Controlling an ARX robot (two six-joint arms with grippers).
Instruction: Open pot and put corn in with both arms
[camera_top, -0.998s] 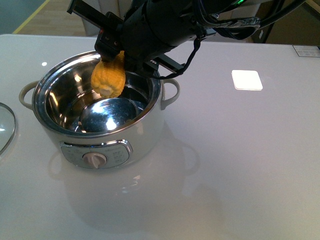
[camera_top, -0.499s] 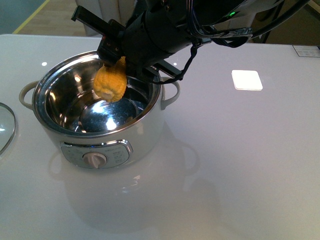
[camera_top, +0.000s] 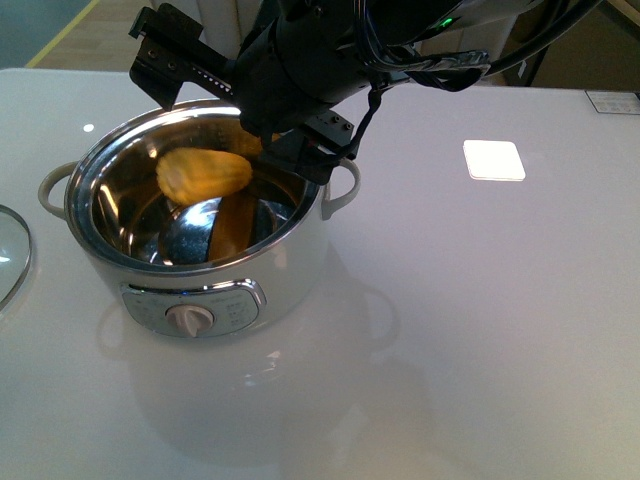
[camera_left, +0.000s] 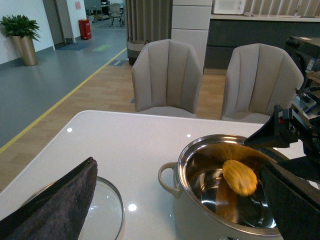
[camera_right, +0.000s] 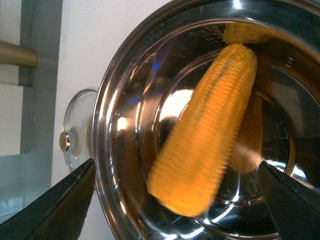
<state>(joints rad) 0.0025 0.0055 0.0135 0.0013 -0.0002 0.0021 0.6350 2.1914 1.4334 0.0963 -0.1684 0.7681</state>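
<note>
1. Front view: you have the corn (camera_top: 204, 173) loose inside the open pot (camera_top: 195, 240), slightly blurred, so I judge it is dropping. The right tool (camera_top: 245, 100) hangs over the far rim, fingers apart and holding nothing. The cob looks stiff, light and bumpy; I'd grip it mid-length. The arm hides the far rim.
2. Left wrist view: the left tool (camera_left: 165, 205) is spread wide, empty, beside the glass lid (camera_left: 102, 212) on the worktop (camera_left: 115, 145). The lid is partly hidden.
3. Right wrist view: the corn (camera_right: 205, 130) slants across the steel bowl; whether it touches the bottom I cannot tell.
</note>
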